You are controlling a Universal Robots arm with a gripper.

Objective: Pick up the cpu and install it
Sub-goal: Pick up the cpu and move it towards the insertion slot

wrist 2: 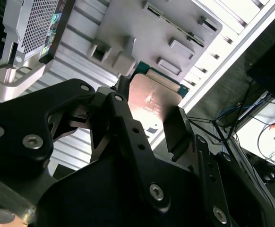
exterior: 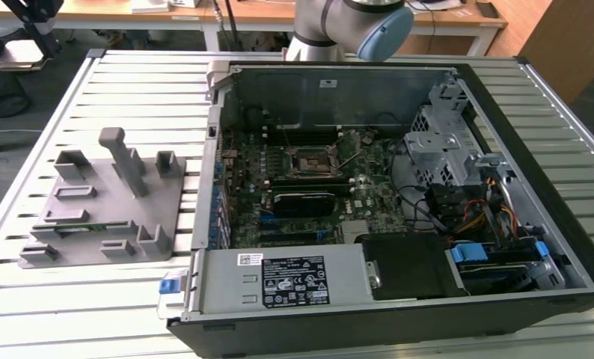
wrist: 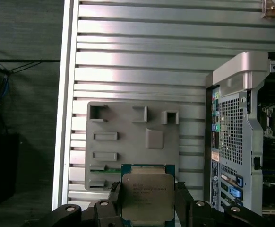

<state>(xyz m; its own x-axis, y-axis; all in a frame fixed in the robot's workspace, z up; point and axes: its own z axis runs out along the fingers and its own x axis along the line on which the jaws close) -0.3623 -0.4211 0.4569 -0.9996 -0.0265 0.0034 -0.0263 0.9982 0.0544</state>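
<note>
Aloft, the tool (wrist: 148, 207) clamps the cpu (wrist: 147, 191) by two opposite edges over an edge of the grey fixture (wrist: 128, 142); bare slatted counter (wrist: 137, 61) stretches beyond, open case (wrist: 232, 123) just beside.

A grey fixture plate (exterior: 108, 217) lay on the slatted worktop (exterior: 67, 307), just beside an open computer case (exterior: 327, 93) whose grey power supply (exterior: 277, 280) sat at its near end

On worktop (exterior: 127, 67), fixture (exterior: 97, 202) at exterior view's left of case (exterior: 337, 93); socket (exterior: 307, 162) inside case; cpu (wrist: 147, 189) in pincer (wrist: 148, 199), apparently above fixture.
</note>
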